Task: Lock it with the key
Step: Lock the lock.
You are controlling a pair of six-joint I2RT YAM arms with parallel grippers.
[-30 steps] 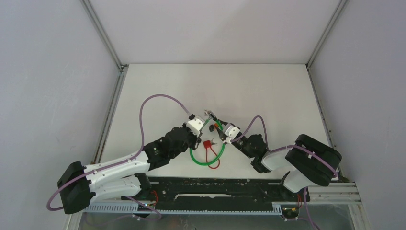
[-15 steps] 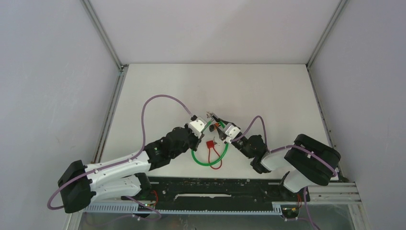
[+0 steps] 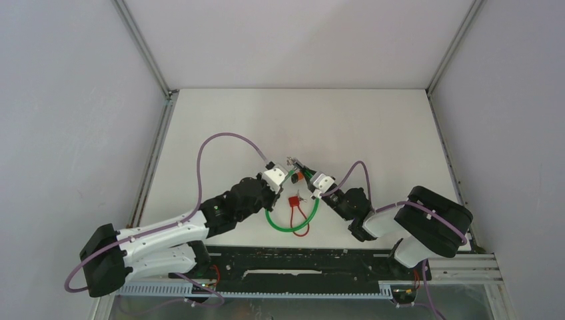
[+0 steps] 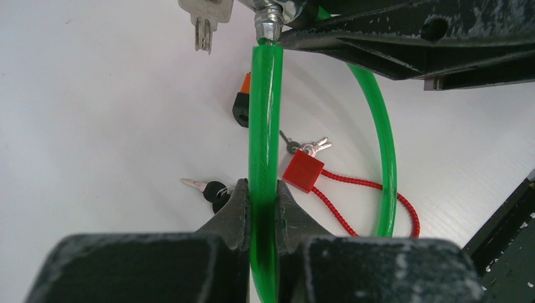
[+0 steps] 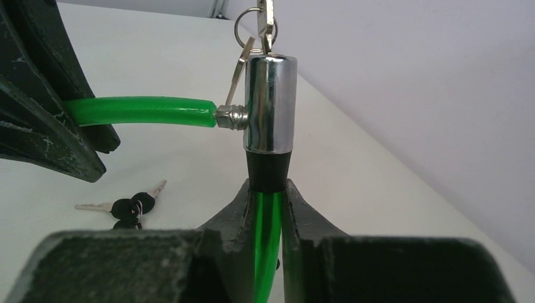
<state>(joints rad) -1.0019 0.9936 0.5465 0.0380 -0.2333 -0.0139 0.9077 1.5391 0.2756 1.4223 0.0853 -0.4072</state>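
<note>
A green cable lock loops above the table between both grippers. My left gripper is shut on the green cable near its metal end pin. My right gripper is shut on the cable just below the chrome lock cylinder. The pin end meets the cylinder's side. Silver keys on a ring hang at the cylinder's top, also seen in the left wrist view. In the top view the grippers meet near the cylinder.
A red block padlock with a red cord and small silver keys lies on the table. Black-headed keys lie left of it, also in the right wrist view. An orange-and-black piece lies further off.
Both grippers have edged slightly together and toward the near side, keeping hold of the cable; the loop and red lock have shifted slightly to the right.
</note>
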